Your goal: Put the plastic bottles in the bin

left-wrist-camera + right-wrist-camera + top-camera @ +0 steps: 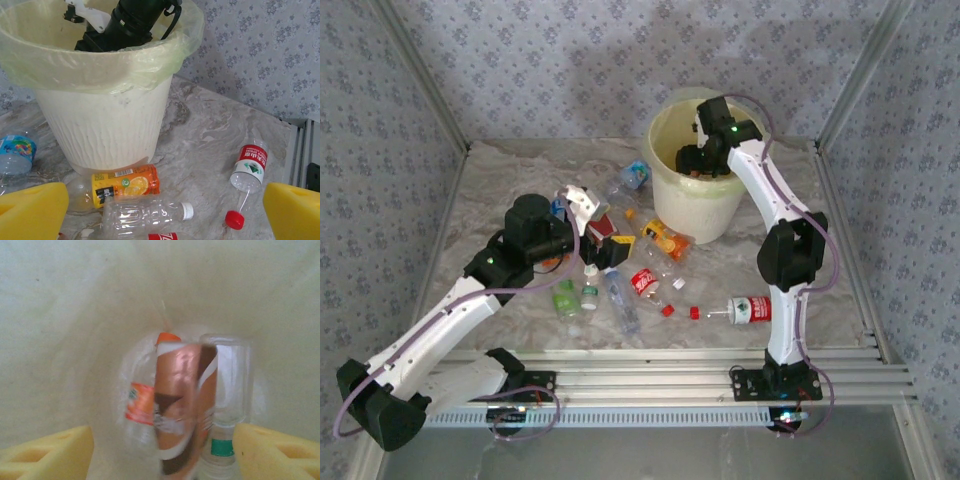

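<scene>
The bin [695, 210] stands near the far edge of the table [520, 180], right of centre. The right gripper [698, 158] is down inside it. Its wrist view shows the yellow pads [45, 452] spread with nothing pinched. That view also shows the contents, which the overhead view hides: an orange-capped bottle [182, 390] and a clear green-banded bottle [227, 385] side by side, long axes parallel, the orange cap at the end away from the camera.

The left gripper [598, 228] hangs over the scattered bottles [623, 300] mid-table, pads apart and empty. Its view shows an orange-labelled bottle [125, 184] lying flat just beside the bin's foot. A red-labelled bottle [750, 309] lies parallel to the near edge, neck leftward.
</scene>
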Robot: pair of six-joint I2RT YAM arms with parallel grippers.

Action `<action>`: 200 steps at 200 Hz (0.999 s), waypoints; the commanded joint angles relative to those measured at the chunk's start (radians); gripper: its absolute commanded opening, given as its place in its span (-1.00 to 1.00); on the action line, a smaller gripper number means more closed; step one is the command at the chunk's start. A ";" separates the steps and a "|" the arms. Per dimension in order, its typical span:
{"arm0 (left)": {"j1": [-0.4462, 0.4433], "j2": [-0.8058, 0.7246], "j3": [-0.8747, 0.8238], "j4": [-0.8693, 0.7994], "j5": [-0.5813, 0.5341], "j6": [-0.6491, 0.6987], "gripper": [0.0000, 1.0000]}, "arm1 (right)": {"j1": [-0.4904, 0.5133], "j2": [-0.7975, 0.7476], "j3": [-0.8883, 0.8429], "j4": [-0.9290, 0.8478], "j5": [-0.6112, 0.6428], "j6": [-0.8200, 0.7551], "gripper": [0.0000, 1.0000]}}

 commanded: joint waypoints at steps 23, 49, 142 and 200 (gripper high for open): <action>-0.007 0.003 0.045 0.000 0.033 0.017 0.99 | -0.008 -0.074 0.055 -0.037 0.022 0.003 0.56; -0.006 0.004 0.044 0.000 0.037 0.018 0.99 | -0.008 -0.105 0.061 -0.031 0.026 0.007 0.57; -0.006 0.021 0.074 -0.052 0.167 0.067 0.99 | 0.001 -0.287 0.053 -0.075 0.099 0.004 0.59; -0.069 0.074 0.111 -0.115 0.203 0.086 0.99 | 0.012 -0.514 -0.099 -0.090 0.190 0.027 0.63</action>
